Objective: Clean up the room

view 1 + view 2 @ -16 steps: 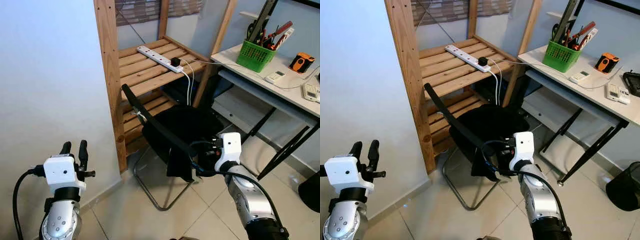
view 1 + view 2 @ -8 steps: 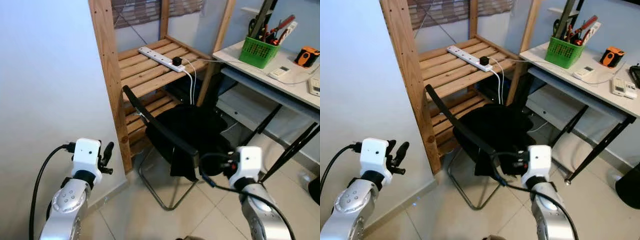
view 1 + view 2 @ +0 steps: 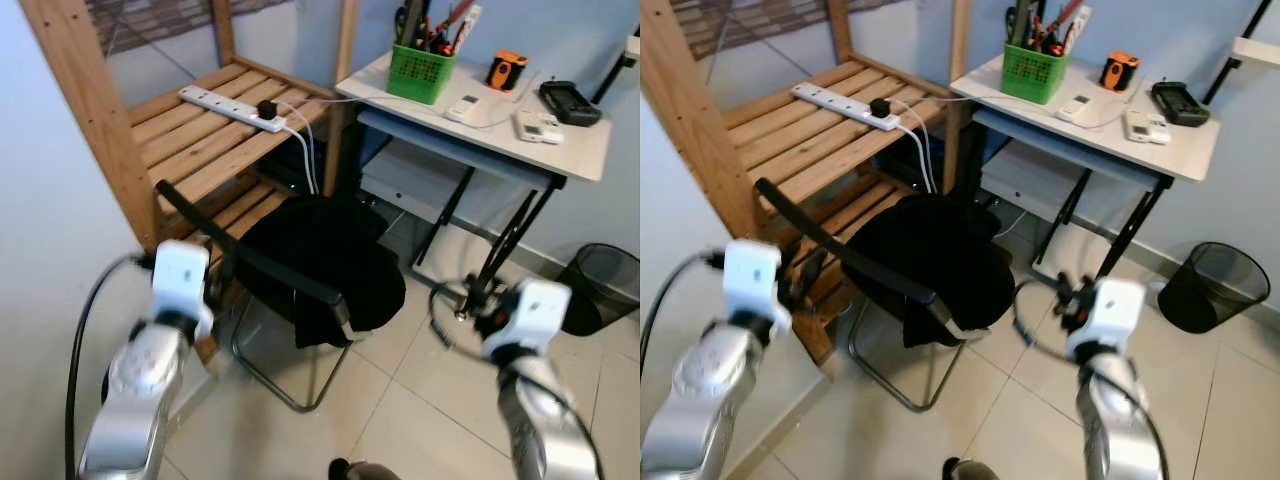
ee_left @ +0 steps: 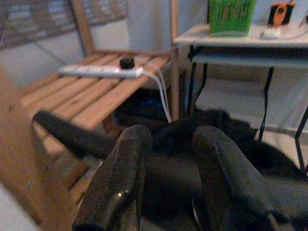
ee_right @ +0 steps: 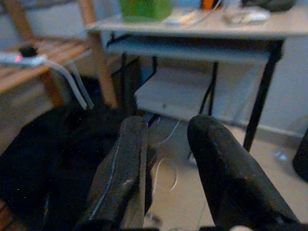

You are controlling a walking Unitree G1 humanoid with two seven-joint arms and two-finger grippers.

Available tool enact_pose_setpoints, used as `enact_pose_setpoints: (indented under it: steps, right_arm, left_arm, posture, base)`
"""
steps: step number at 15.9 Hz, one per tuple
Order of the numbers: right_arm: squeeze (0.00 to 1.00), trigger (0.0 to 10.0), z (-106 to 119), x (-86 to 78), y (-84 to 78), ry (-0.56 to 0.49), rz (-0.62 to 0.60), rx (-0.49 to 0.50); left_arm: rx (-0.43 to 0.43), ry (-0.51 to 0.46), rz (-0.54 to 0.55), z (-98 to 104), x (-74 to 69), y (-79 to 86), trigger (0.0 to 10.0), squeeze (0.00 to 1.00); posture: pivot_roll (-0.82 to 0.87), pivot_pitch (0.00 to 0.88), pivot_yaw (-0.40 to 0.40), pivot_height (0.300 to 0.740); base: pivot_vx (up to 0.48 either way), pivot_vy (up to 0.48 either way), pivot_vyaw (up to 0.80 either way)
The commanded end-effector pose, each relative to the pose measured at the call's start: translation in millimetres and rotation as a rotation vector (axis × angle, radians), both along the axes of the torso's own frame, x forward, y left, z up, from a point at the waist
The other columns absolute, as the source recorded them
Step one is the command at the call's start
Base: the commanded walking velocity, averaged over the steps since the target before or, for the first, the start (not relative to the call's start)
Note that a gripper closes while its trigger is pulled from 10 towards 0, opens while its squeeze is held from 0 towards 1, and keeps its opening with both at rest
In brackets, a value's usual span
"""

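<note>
So the black folding chair (image 3: 300, 270) with a dark cloth (image 3: 335, 255) piled on its seat sat on the pale tiled floor (image 3: 420, 420), tucked against the front edge of the slatted wooden shelf rack (image 3: 200, 140). A white power strip (image 3: 230, 103) lay on the rack's upper shelf, across its slats. The white desk (image 3: 1090, 110) had a green plastic basket of tools (image 3: 1032, 70) at its left corner and remotes (image 3: 1145, 125) further along. A black mesh bin (image 3: 1212, 285) stood on the floor beside the desk's right end. The left gripper (image 4: 168, 168) was just beside the chair's backrest, fingers (image 4: 118, 178) apart, nothing between them. The right gripper (image 5: 163, 163) hung over the floor near the chair, fingers spread too.
</note>
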State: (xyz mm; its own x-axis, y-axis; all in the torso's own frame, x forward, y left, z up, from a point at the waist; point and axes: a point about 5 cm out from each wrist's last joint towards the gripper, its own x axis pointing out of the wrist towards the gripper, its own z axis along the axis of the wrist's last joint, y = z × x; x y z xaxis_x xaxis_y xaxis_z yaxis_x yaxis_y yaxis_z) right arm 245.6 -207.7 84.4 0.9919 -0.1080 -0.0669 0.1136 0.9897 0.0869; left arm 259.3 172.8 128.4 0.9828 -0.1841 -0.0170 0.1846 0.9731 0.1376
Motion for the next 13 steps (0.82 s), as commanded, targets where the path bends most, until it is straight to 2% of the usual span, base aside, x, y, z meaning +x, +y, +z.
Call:
enact_pose_setpoints:
  steps: [1,3,4,6,7,9,13]
  right_arm:
    - [0.00,10.0,13,0.0,-23.8,-0.054,-0.075,-0.040]
    - [0.00,10.0,9,-4.5,-48.4,-0.026,-0.129,-0.064]
    - [0.00,10.0,10,0.3,-45.7,-0.029,-0.117,-0.060]
    - [0.00,10.0,8,4.9,-27.5,-0.027,-0.064,-0.041]
    - [0.00,10.0,5,5.4,-20.3,-0.022,-0.044,-0.030]
    - [0.00,10.0,5,6.1,-14.8,-0.021,-0.028,-0.019]
    - [0.00,10.0,3,3.7,-6.7,-0.023,-0.012,0.000]
  left_arm:
    - [-0.018,0.012,-0.030,3,8.7,-4.8,10.0,0.00]
    - [0.015,0.032,-0.119,0,26.2,-29.0,10.0,0.00]
    - [0.017,0.036,-0.219,1,29.3,-49.0,10.0,0.00]
    - [0.046,0.036,-0.305,-1,28.3,-65.9,10.0,0.00]
    - [0.035,0.020,-0.296,0,32.4,-70.0,10.0,0.00]
    - [0.035,0.020,-0.279,0,34.0,-68.3,10.0,0.00]
    - [0.010,0.035,-0.160,-5,27.9,-35.2,10.0,0.00]
  posture:
    - [-0.06,0.000,0.021,0.740]
    - [-0.06,0.000,0.019,0.740]
    - [-0.06,0.000,0.016,0.740]
    - [-0.05,0.000,0.000,0.740]
    - [-0.05,0.000,-0.004,0.740]
    - [-0.05,0.000,-0.013,0.740]
    - [-0.05,0.000,-0.011,0.740]
  base:
    - [0.000,0.000,-0.79]
    - [0.000,0.000,-0.79]
    - [0.000,0.000,-0.79]
    - [0.000,0.000,-0.79]
    - [0.000,0.000,-0.79]
    - [0.000,0.000,-0.79]
    - [0.000,0.000,-0.79]
